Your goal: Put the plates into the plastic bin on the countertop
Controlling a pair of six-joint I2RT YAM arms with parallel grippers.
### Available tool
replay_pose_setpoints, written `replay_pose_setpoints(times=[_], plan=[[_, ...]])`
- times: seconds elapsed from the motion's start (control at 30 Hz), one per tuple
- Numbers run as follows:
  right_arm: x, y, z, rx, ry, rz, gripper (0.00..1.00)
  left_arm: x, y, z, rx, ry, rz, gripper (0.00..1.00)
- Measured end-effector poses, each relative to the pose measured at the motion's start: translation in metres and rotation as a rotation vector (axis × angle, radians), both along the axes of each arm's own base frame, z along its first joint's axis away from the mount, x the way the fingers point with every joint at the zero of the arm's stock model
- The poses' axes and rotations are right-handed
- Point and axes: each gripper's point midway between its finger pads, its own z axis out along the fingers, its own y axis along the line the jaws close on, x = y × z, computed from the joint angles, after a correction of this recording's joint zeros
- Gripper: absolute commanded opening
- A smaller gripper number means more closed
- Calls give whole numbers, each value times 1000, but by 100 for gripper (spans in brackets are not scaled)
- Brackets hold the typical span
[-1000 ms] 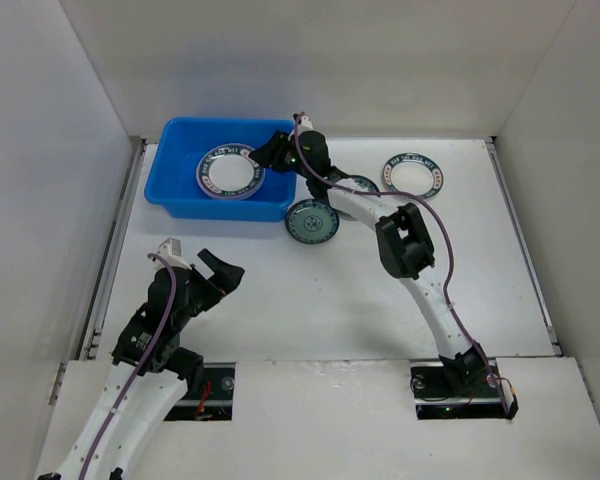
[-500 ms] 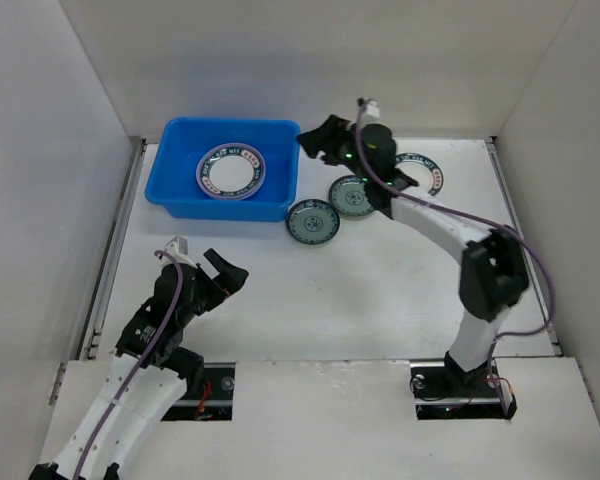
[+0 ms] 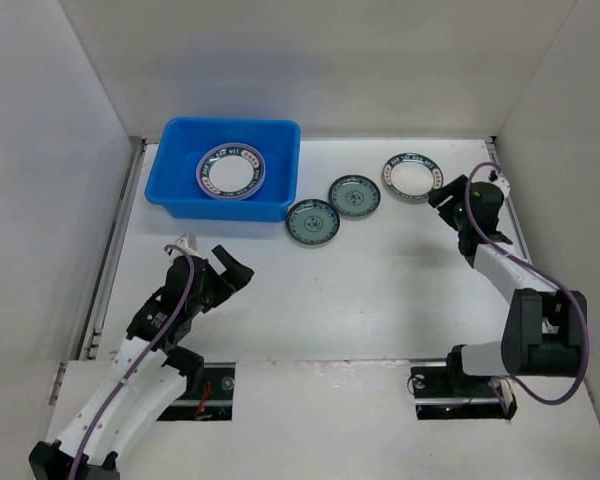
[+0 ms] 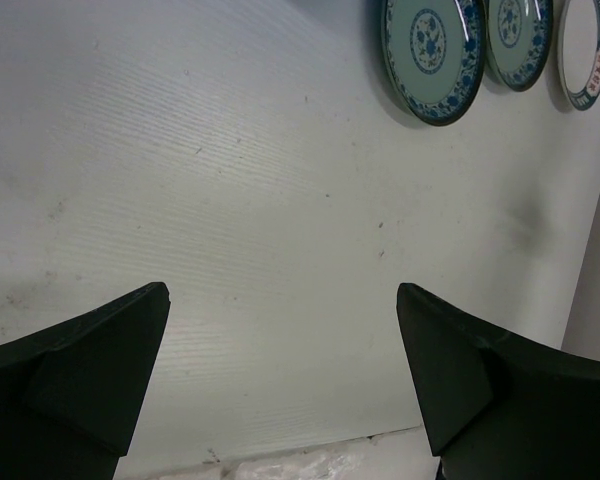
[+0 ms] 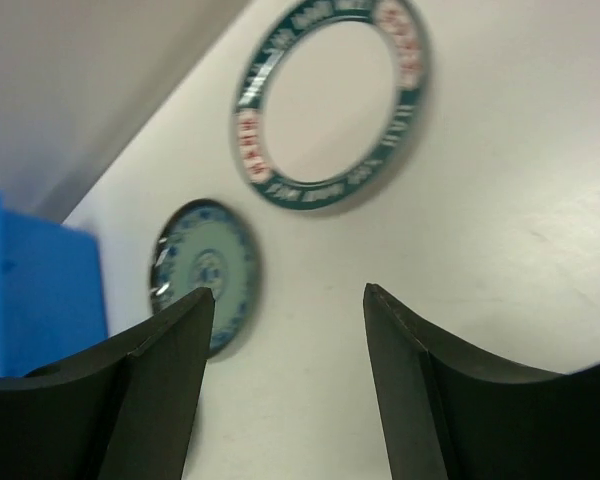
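Since a second before, the right arm had pulled back from the right end of the blue plastic bin and swung across to the right side of the worktop. The left arm had barely shifted.

At the near left, the left tool hung over bare worktop with its jaws spread wide, gripping nothing. At the far left the bin sat on the worktop, and one white-centred plate with a dark patterned rim lay flat inside it.

Just off the bin's near right corner lay the nearer teal-green plate. The farther teal-green plate lay side by side with it, up and to the right.

Further right, a second white-centred plate rested on the worktop. The right tool hovered near its right side, aimed toward it, released and empty.
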Motion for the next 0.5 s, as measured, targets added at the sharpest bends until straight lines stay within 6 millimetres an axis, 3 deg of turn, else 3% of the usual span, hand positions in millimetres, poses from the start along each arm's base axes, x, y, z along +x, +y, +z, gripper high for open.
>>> replay_pose_setpoints(times=[0.13,0.37,0.5], plan=[[2,-26,-33,73,80,-74,66,3,-2,-4,-1,14,5,100],[24,-22,-97,244,229,-76,63,7,-3,-5,-7,18,13,100],[35,-24,-113,307,254,-88,63,8,-1,-4,-9,17,24,100]])
